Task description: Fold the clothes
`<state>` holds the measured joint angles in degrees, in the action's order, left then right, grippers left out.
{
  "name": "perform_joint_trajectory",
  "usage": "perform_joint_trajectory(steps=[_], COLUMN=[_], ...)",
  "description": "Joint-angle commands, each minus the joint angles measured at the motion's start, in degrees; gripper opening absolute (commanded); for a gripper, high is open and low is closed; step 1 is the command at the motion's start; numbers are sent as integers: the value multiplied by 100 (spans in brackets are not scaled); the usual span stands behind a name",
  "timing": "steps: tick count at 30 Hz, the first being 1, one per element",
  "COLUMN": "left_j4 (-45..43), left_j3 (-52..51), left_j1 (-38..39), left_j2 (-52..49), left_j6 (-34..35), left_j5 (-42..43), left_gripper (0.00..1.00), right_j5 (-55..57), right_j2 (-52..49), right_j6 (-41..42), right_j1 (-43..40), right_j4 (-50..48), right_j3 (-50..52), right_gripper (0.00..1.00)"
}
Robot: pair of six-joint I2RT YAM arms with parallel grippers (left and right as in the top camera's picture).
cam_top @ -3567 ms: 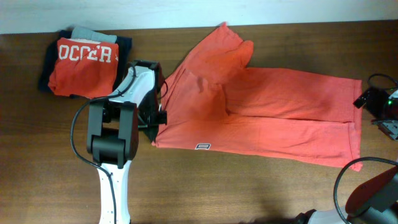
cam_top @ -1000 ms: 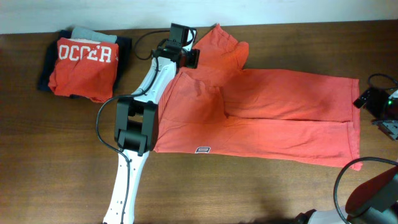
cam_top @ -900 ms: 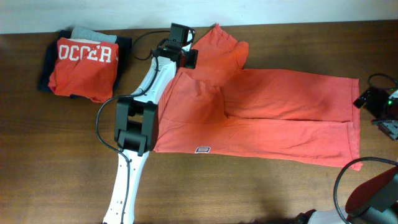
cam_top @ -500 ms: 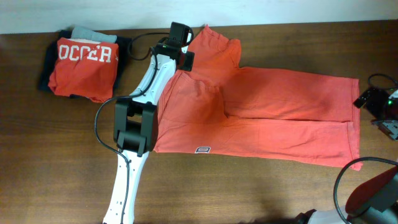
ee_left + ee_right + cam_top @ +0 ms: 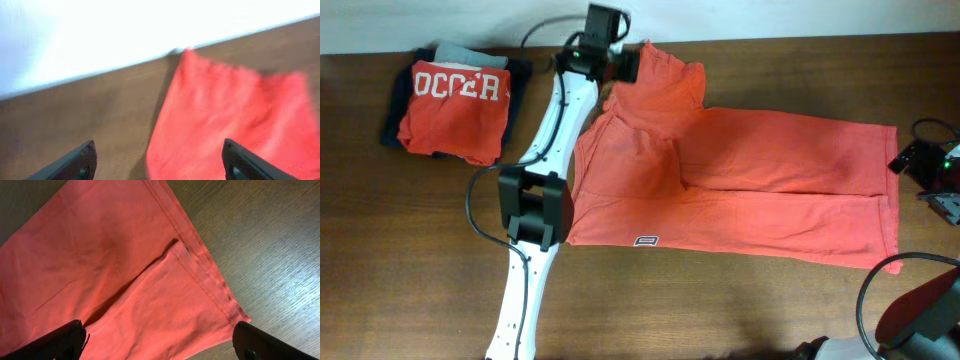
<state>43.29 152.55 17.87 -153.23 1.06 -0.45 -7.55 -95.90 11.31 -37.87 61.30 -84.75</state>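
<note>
T-shirt (image 5: 740,190) lies spread beneath the left claw (image 5: 160,162) and the right claw (image 5: 160,340), both gaping wide, gripping nothing.

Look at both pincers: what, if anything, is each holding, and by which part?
Nothing is held. Both stand open above the T-shirt: the left pincer by a sleeve, the right pincer over a hemmed corner.

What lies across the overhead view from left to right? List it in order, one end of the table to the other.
pile of folded clothes → left arm → coral T-shirt → black device at the right edge
</note>
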Motion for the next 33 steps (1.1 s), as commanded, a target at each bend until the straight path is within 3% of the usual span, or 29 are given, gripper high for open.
perform_joint_trajectory(steps=[1, 7, 25, 33], left_j4=[-168, -931, -2529, -2614], left_j3=[44, 37, 37, 37], left_j1=[-7, 0, 90, 197], left_j2=[22, -308, -1451, -1578], left_j6=[-26, -26, -24, -26], left_j5=[586, 584, 584, 560], left_gripper=[79, 67, 68, 67], right_j5=[61, 61, 61, 61], right_j2=[-4, -4, -4, -4], right_j6=[-57, -57, -57, -57], right_j1=[-2, -2, -2, -2], right_j4=[2, 0, 2, 2], right_j3=[-92, -92, -92, -92], right_gripper=[99, 99, 99, 99])
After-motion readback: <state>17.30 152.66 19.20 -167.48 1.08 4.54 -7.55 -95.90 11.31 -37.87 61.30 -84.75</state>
